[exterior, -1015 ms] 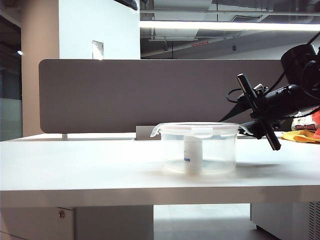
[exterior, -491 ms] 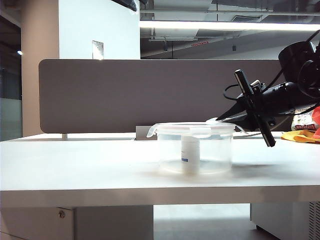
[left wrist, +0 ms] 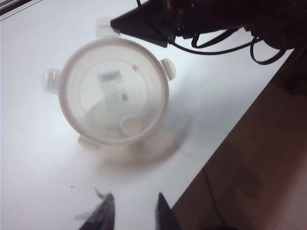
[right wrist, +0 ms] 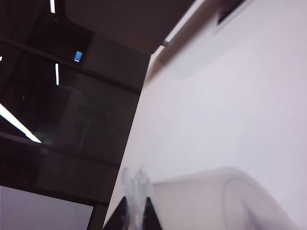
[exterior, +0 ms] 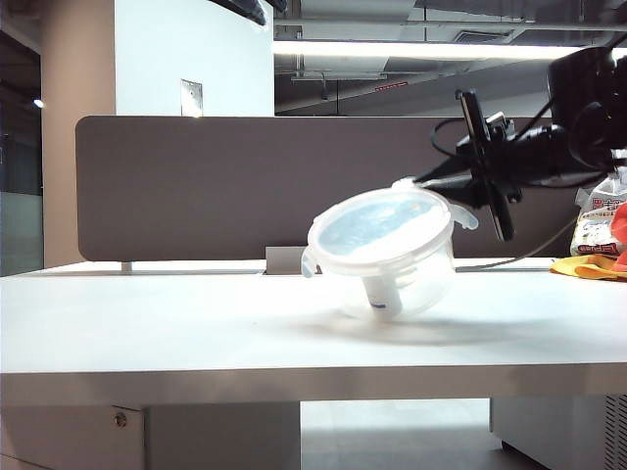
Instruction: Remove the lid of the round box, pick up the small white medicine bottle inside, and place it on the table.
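Clear, slightly frosted cylindrical plastic round box (exterior: 397, 269) — tipped steeply, its mouth facing the exterior camera, one lower edge resting on the flat white table (exterior: 147, 323) and the far side raised.

Flat round translucent lid (exterior: 377, 225) with small clip tabs — on the box, tilted with it; in the left wrist view the lid (left wrist: 115, 93) faces the camera with four tabs around its rim.

Small white medicine bottle (exterior: 379, 292) with a blue-banded label — inside the box, leaning against its lower wall; seen through the lid (left wrist: 120, 103) from above.

Right gripper (right wrist: 134, 211) — at the raised rim on the right of the box, its black fingers closed to a narrow slit on a clear clip tab of the lid. The same gripper (exterior: 460, 196) reaches in from the right of the exterior view.

Left gripper (left wrist: 132, 211) — hangs above the table near its edge, apart from the box, fingers parted a little, nothing between them.

Dark grey-brown partition panel (exterior: 196, 186) — upright behind the table.
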Tool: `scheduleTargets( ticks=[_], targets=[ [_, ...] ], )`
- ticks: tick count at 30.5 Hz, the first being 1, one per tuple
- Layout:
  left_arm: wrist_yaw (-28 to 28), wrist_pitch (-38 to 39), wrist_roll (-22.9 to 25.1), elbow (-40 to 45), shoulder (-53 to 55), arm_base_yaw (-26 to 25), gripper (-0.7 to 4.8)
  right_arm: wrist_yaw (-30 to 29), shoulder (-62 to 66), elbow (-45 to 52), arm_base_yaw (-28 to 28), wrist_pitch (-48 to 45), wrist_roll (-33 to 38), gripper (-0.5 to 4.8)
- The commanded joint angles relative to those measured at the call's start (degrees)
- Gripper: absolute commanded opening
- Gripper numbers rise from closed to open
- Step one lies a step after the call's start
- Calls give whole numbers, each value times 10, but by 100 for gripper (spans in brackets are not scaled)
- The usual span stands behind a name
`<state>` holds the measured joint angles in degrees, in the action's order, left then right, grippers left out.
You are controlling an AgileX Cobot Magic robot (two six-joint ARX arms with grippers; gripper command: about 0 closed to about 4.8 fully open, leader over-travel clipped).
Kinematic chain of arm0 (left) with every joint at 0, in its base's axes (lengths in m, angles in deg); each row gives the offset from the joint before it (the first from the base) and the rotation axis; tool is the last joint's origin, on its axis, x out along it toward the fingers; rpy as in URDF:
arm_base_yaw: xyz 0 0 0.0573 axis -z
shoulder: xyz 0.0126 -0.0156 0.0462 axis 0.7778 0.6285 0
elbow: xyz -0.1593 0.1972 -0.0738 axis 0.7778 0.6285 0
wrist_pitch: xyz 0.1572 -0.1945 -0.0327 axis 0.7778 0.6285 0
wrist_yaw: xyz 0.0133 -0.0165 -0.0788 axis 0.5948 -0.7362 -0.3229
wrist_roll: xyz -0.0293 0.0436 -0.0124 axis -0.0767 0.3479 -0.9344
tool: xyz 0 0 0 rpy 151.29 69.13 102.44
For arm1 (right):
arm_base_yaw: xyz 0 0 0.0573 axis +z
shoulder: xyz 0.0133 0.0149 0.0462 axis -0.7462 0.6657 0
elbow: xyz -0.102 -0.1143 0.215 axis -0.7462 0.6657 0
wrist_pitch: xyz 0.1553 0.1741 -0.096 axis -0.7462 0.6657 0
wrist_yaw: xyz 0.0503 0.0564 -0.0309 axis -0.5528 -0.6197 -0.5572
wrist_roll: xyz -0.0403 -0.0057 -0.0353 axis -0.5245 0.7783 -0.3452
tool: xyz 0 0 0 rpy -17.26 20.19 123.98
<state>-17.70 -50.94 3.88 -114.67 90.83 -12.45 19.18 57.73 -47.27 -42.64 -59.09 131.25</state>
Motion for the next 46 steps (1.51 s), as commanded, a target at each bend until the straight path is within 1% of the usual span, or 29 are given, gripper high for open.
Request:
scheduleTargets(
  ticks=[1, 8, 16, 22, 25, 31, 37, 41, 46],
  targets=[
    [0, -2, -2, -1, -2, -1, 115, -4, -2, -13, 0, 12, 0, -2],
    [0, -1, -1, -1, -2, -1, 115, -19, -2, -13, 1, 12, 0, -2],
    [10, 0, -1, -1, -2, -1, 115, -14, -7, -13, 1, 11, -5, -2],
    [10, 7, -2, -1, -2, -1, 115, 3, -7, -13, -3, 90, -54, -2],
    [11, 10, -2, -1, -2, -1, 115, 8, -7, -13, -3, 104, -71, -2],
    [11, 13, -2, -1, -2, -1, 115, 37, -4, -12, -3, 146, -106, -2],
    [11, 19, -2, -1, -2, -1, 115, 54, 5, -12, -3, 176, -128, -2],
    [11, 23, -2, -1, -2, -1, 115, 89, 6, -12, -3, 223, -161, -2],
    [11, 25, -2, -1, -2, -1, 115, 94, 6, -12, -3, 239, -185, -1]
  ],
)
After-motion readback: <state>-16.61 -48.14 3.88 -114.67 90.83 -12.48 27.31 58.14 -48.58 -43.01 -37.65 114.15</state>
